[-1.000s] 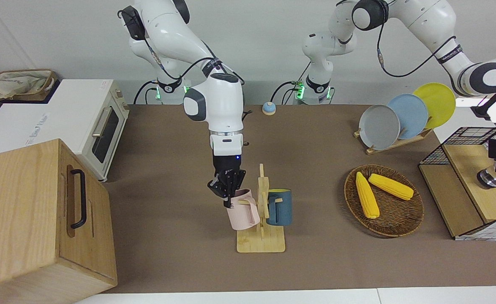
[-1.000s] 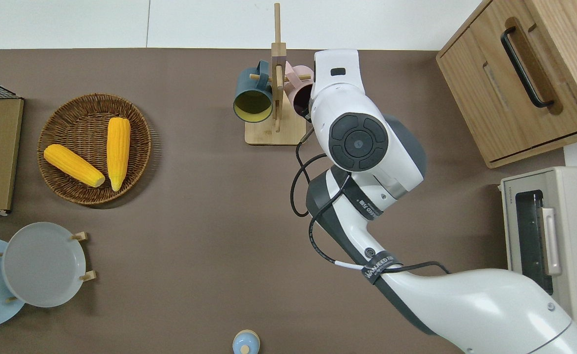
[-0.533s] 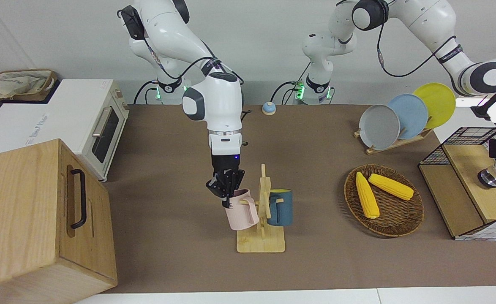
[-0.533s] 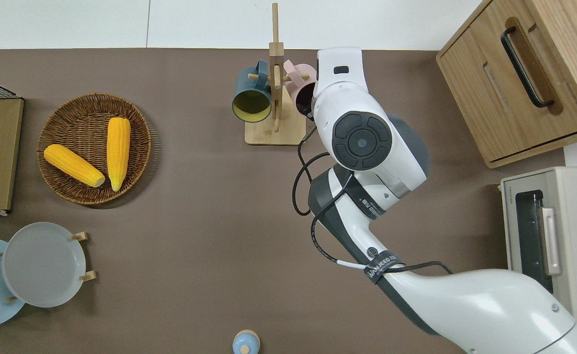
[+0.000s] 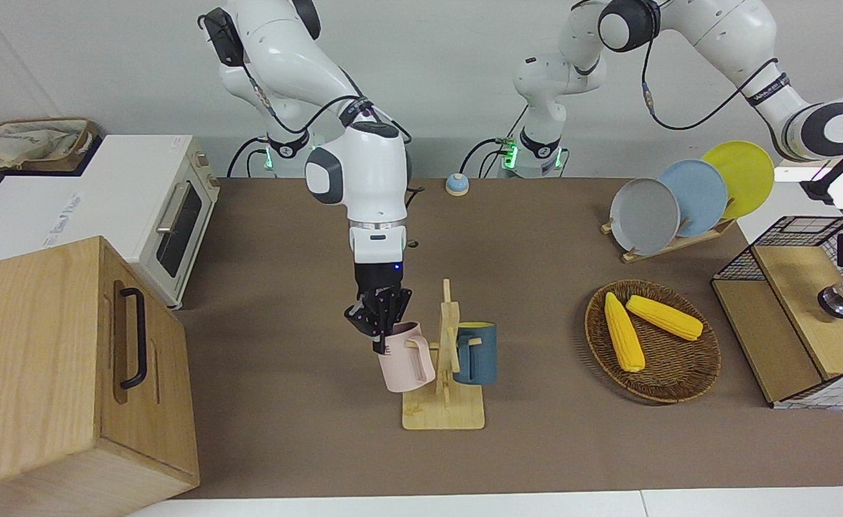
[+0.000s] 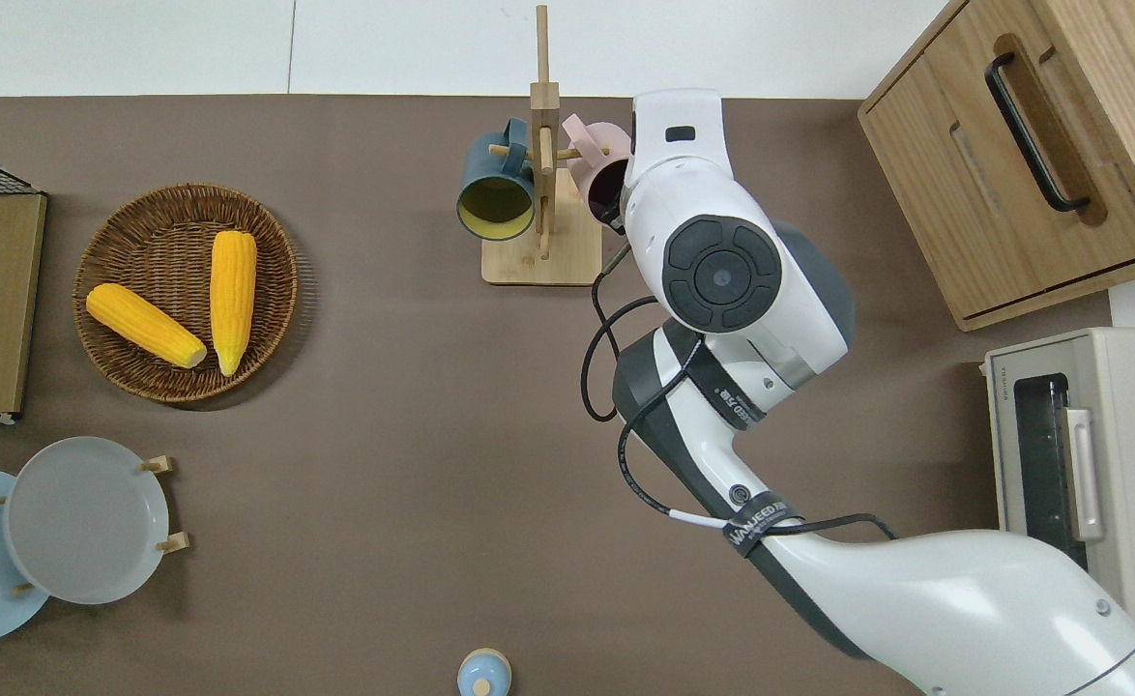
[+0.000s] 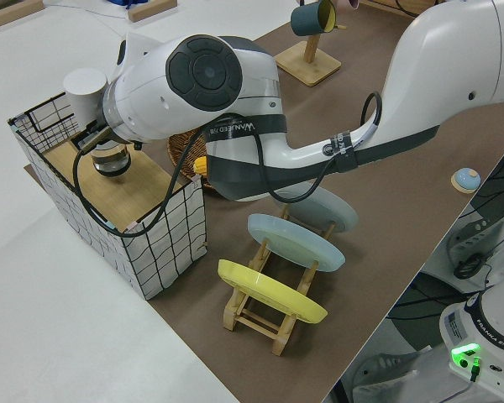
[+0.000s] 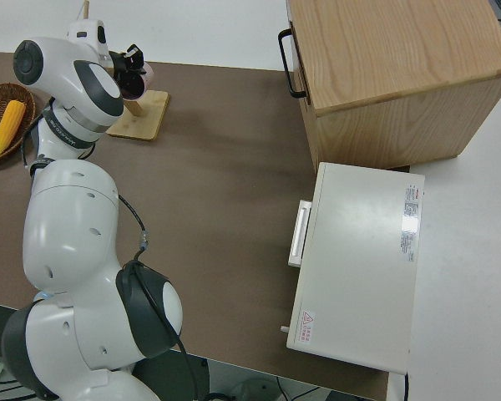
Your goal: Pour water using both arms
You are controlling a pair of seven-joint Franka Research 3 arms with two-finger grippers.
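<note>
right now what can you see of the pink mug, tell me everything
The pink mug is a matte, pale pink cup with a side handle and a darker inside. It hangs tilted on the wooden mug rack, its handle over a peg, on the side toward the right arm's end of the table, opposite the blue mug. The right gripper is shut on its rim.

Counted on and around the table: 2 robot arms (image 5: 360,179), each with 1 gripper; 2 mugs, 1 pink (image 5: 407,357) and 1 dark blue (image 5: 476,352), on 1 wooden mug stand (image 5: 443,413); 2 corn cobs (image 5: 623,332) in 1 wicker basket (image 5: 673,377); 3 plates (image 5: 644,215), grey, blue and yellow, in 1 wooden rack (image 5: 673,243); 1 toaster oven (image 5: 170,215); 1 wooden cabinet (image 5: 55,373); 1 wire-sided crate (image 5: 788,237); 1 small blue bell (image 5: 457,184).
</note>
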